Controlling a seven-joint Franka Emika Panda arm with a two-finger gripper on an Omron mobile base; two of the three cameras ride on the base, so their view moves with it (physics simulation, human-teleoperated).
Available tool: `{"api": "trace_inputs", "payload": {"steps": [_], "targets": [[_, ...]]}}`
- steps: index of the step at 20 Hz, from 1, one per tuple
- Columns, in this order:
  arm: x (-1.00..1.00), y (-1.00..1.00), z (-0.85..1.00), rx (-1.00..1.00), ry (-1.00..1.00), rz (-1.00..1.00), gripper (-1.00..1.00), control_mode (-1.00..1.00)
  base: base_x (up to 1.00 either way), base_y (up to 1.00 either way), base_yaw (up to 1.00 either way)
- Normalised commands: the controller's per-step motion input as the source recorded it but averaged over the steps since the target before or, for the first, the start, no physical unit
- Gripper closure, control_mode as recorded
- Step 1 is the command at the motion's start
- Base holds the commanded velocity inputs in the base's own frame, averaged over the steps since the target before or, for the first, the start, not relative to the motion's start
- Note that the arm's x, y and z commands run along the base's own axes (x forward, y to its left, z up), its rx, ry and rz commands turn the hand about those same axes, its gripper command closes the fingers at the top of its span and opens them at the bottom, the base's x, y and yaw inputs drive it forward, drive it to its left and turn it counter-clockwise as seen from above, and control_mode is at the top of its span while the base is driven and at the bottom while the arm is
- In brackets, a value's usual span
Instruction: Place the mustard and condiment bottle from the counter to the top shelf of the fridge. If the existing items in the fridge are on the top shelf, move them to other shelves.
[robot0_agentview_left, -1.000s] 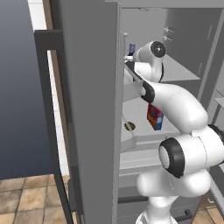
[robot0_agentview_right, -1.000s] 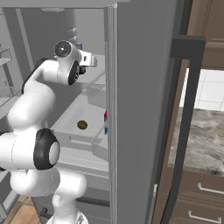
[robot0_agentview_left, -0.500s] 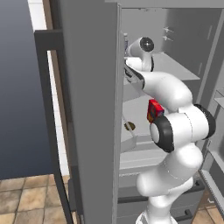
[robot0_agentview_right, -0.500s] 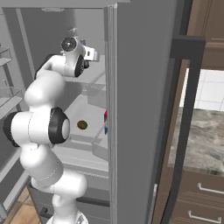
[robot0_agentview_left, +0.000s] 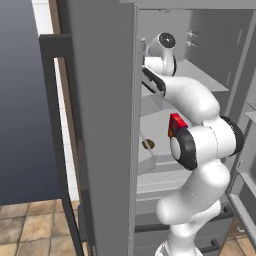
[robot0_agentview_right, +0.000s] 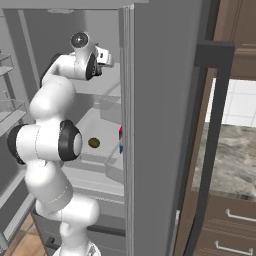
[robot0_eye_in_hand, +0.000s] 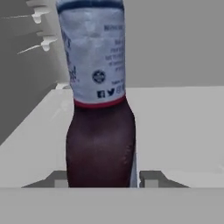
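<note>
End effector (robot0_eye_in_hand: 103, 179) grips the condiment bottle (robot0_eye_in_hand: 99, 100), upright, neck up.

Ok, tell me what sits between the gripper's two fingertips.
The condiment bottle, upright on the top shelf, stands between the fingertips in the hand view.

Bottle (robot0_eye_in_hand: 99, 144) up close: dark brown-purple body, smooth with a soft sheen like glossy plastic or glass, and a pale matt paper-like label with fine print above it. Shelf (robot0_eye_in_hand: 183, 131) under it is flat light grey, matt, plastic-looking. Fridge (robot0_agentview_left: 105, 125) wall is plain grey, satin, smooth; its handle (robot0_agentview_left: 56, 125) dark and matt. Counter (robot0_agentview_right: 235, 160) shows grey marbled stone, polished, over brown wooden drawers (robot0_agentview_right: 230, 230) with shiny metal pulls. Carton (robot0_agentview_left: 176, 123) is bright red, smooth.
</note>
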Motion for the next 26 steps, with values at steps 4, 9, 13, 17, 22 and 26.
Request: {"api": "trace_inputs", "payload": {"steps": [4,9,13,17,22,26], "targets": [[-0.06,0.00,0.07,0.00,-0.01,0.00,-1.00,-1.00,0.00,0.00,0.00],[-0.31,0.00,0.20,0.00,-0.07,0.00,-1.00,-1.00,0.00,0.00,0.00],[-0.88,0.00,0.38,0.00,-0.15,0.00,-1.00,-1.00,0.00,0.00,0.00],[-1.00,-0.03,0.30,0.00,-0.19,0.00,-1.00,-1.00,0.00,0.00,0.00],[-1.00,-0.19,0.11,0.02,-0.18,0.00,-1.00,-1.00,0.00,0.00,0.00],[-1.00,-0.42,0.04,0.02,-0.03,-0.02,-1.00,-1.00,0.00,0.00,0.00]]}}
